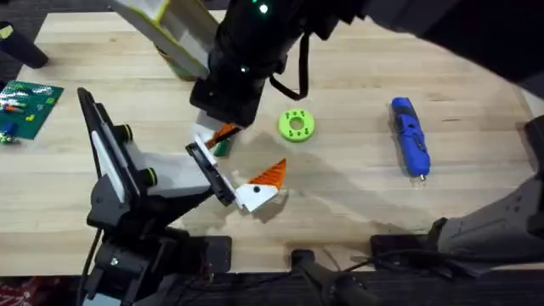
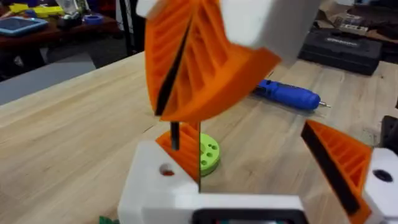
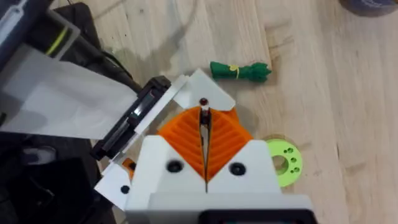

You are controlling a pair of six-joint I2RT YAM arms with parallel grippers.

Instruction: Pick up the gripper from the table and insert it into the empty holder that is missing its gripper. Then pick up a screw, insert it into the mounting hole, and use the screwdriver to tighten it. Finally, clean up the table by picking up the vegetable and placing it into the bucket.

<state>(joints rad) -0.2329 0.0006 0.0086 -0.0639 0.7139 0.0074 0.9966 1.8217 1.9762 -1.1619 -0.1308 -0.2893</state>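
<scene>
Item: right gripper [image 3: 203,115]. Jaws closed pad to pad, pinching a thin dark pin, most likely the screw [image 2: 175,135]; pin upright, hanging tip-down below the orange pads. Poised near mid-desk, above the holder's end.

Item: white gripper wedge [image 1: 257,189]. White body, orange ridged triangular pad, one dark round hole on the white face. Lying against the end of the holder [image 1: 212,174], toward the near edge of the desk [image 1: 357,204]. Whether fully seated: cannot tell.

Key relation: wedge toward the near edge and slightly right-edge side of the closed jaws, close by; screw axis vertical. Probably the screw-insertion step, calling for a short shift to line the tip over the mounting hole before descent. Right arm nearer, already loaded.

Item: left gripper [image 2: 199,163]. Open.

Others: screwdriver [image 1: 410,136], blue, toward the right edge, untouched. Vegetable [image 3: 239,70], green, just beside the holder. Lime-green disc [image 1: 296,125], mid-desk.
</scene>
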